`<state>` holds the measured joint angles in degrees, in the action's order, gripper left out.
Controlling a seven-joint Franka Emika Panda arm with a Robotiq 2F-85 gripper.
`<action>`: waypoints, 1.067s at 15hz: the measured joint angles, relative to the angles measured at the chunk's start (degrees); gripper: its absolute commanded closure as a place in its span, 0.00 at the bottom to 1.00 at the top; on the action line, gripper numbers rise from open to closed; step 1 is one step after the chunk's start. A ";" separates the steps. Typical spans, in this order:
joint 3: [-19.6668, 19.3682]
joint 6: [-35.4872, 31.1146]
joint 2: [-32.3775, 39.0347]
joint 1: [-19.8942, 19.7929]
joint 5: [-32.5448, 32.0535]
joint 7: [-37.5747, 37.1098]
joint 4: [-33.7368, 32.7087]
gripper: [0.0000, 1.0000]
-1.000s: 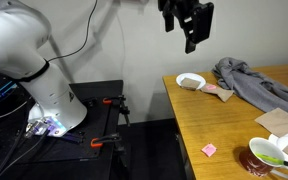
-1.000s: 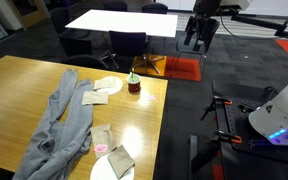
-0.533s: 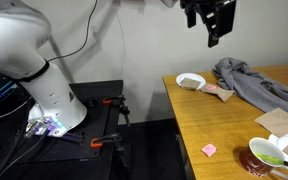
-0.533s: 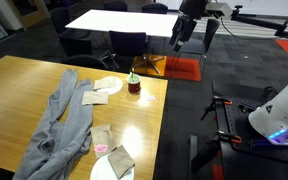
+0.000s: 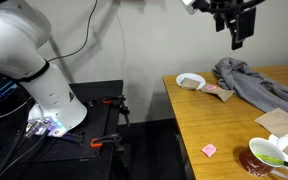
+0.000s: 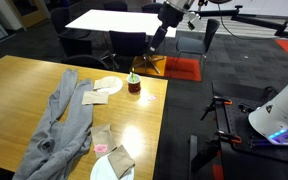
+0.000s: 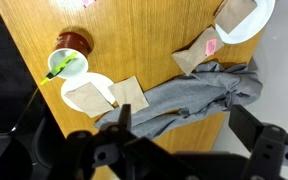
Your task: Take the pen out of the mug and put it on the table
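Note:
The dark red-brown mug (image 5: pixel 265 157) stands near the front edge of the light wooden table (image 5: pixel 219 120). The yellow-green pen (image 5: pixel 271 155) sticks out of it. Both also show in an exterior view, mug (image 6: pixel 135 87) and pen (image 6: pixel 133 77), and in the wrist view, mug (image 7: pixel 70 52) and pen (image 7: pixel 64 68). My gripper (image 5: pixel 237 33) hangs high above the table, open and empty, far from the mug. It also shows in an exterior view (image 6: pixel 157 38). In the wrist view its fingers (image 7: pixel 184 140) frame the table from above.
A grey cloth (image 5: pixel 252 80) lies across the table's middle (image 7: pixel 184 95). A small white plate (image 5: pixel 190 81) sits at the far corner. A pink scrap (image 5: pixel 210 150) lies near the edge. White plates with brown napkins (image 7: pixel 246 18) (image 7: pixel 84 95) lie beside the cloth and mug.
The gripper has swung sideways and a little lower, from off the table's edge to above the table. Mug, pen and cloth have not moved.

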<state>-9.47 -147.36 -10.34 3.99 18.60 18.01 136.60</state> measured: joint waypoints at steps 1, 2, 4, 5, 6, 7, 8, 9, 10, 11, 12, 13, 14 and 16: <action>0.36 -0.02 1.77 -0.16 -0.16 -2.03 -1.43 0.00; 0.73 -0.03 3.56 -0.52 -0.34 -4.07 -2.88 0.00; 1.32 -0.03 7.30 -1.52 -1.28 -8.60 -5.88 0.00; 1.53 -0.03 9.29 -2.07 -2.21 -11.37 -7.45 0.00; 1.63 -0.04 11.19 -2.53 -3.24 -14.13 -8.96 0.00; 1.65 -0.09 13.11 -2.98 -4.70 -17.15 -10.45 0.00; 1.66 -0.15 14.88 -3.35 -6.29 -20.16 -11.82 0.00; 1.65 -0.46 16.59 -3.67 -8.21 -23.46 -13.09 0.00; 1.64 -0.83 18.13 -3.88 -10.36 -26.83 -14.20 0.00; 1.54 -1.35 19.63 -3.97 -13.01 -30.62 -15.23 0.00; 1.34 -2.11 21.00 -3.96 -15.82 -34.55 -16.07 0.00; 1.05 -3.00 22.30 -3.87 -18.67 -38.50 -16.81 0.00; 0.54 -3.76 23.49 -3.59 -21.37 -42.27 -17.48 0.00; -0.85 -5.36 25.68 -2.74 -26.23 -49.23 -18.70 0.00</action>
<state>-10.32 -152.72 15.34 1.25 -7.63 -31.22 117.90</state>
